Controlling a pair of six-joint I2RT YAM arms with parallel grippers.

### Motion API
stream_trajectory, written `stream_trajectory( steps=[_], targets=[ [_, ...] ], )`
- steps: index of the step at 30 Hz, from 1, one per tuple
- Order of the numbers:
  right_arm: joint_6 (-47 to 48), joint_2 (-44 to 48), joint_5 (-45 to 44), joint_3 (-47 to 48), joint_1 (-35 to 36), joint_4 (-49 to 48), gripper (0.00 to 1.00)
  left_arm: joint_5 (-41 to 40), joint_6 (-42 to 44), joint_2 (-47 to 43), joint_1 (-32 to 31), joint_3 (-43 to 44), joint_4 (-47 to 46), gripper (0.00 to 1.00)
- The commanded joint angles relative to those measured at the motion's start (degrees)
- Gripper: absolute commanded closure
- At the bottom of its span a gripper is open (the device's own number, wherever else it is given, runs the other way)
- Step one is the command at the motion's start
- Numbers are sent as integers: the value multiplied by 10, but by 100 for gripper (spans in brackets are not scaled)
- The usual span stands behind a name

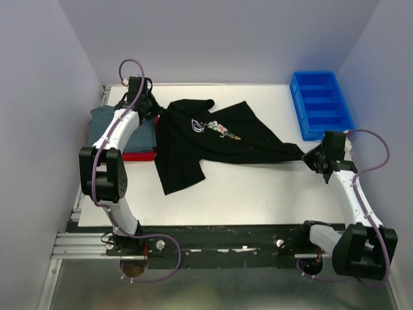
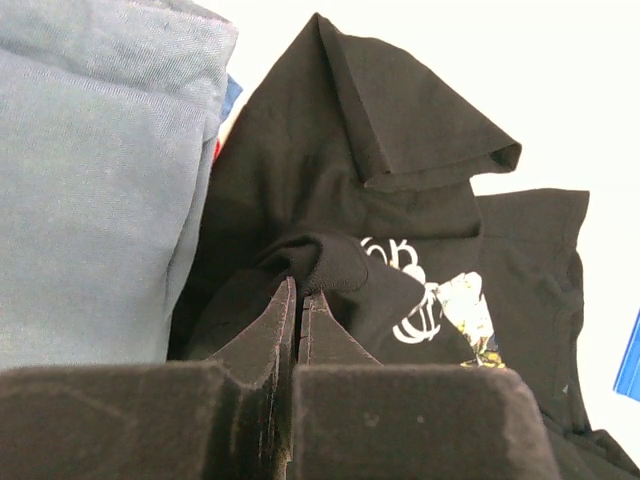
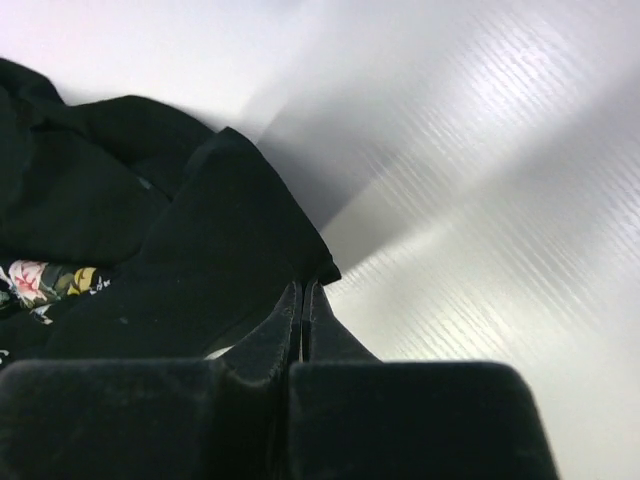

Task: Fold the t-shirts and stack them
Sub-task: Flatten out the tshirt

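The black t-shirt (image 1: 206, 139) with the floral chest print lies stretched across the white table, print up. My left gripper (image 1: 157, 111) is shut on its left edge next to the stack; the pinched cloth fold (image 2: 320, 262) shows at the fingertips. My right gripper (image 1: 308, 155) is shut on the shirt's right corner (image 3: 320, 268), low over the table. The slate grey-blue t-shirt (image 1: 106, 119) lies folded on the red t-shirt (image 1: 139, 155) at the far left; the grey-blue one fills the left of the left wrist view (image 2: 95, 180).
A blue plastic bin (image 1: 321, 103) with compartments stands at the back right corner. Grey walls close in the table (image 1: 258, 194) on the left, back and right. A black rail runs along the near edge by the arm bases.
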State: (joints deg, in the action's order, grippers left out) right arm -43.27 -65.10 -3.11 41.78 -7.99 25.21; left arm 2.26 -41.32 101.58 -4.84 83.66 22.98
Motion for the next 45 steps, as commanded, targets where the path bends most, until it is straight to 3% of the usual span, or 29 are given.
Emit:
stream_trajectory(
  steps=[1, 6, 7, 8, 9, 11, 14, 17, 23, 28, 35, 45],
  targets=[
    [12, 38, -38, -40, -11, 42, 99, -18, 21, 16, 9, 50, 38, 100],
    [-17, 16, -45, -61, -47, 80, 95, -34, 21, 7, 10, 50, 39, 100],
    [-11, 12, -30, -69, -55, 72, 87, -37, 22, 8, 10, 51, 42, 100],
    [2, 9, -5, -74, -62, 54, 71, -31, 25, 8, 10, 52, 42, 100],
    [11, 6, 18, -77, -62, 42, 50, -24, 29, 9, 10, 52, 40, 89],
    [24, 3, 70, -83, -62, 17, 42, 15, 35, 15, 8, 53, 35, 66],
    [14, 2, 104, -91, -62, -7, 42, 24, 34, 18, -2, 54, 38, 42],
    [10, -9, 123, -86, -62, -17, 46, 1, 39, 1, -28, 47, 45, 34],
    [-1, -65, 105, -58, -62, -10, 49, -34, 60, -26, -109, 22, 46, 34],
    [-26, -97, 104, -38, -62, -3, 49, -26, 56, -59, -132, -33, 26, 34],
    [-52, -79, 81, -43, -63, 2, 50, -36, 1, -200, -186, -195, -18, 35],
    [-95, -119, 57, -57, -63, -17, 52, -90, -52, -381, -188, -360, 17, 37]
  ],
)
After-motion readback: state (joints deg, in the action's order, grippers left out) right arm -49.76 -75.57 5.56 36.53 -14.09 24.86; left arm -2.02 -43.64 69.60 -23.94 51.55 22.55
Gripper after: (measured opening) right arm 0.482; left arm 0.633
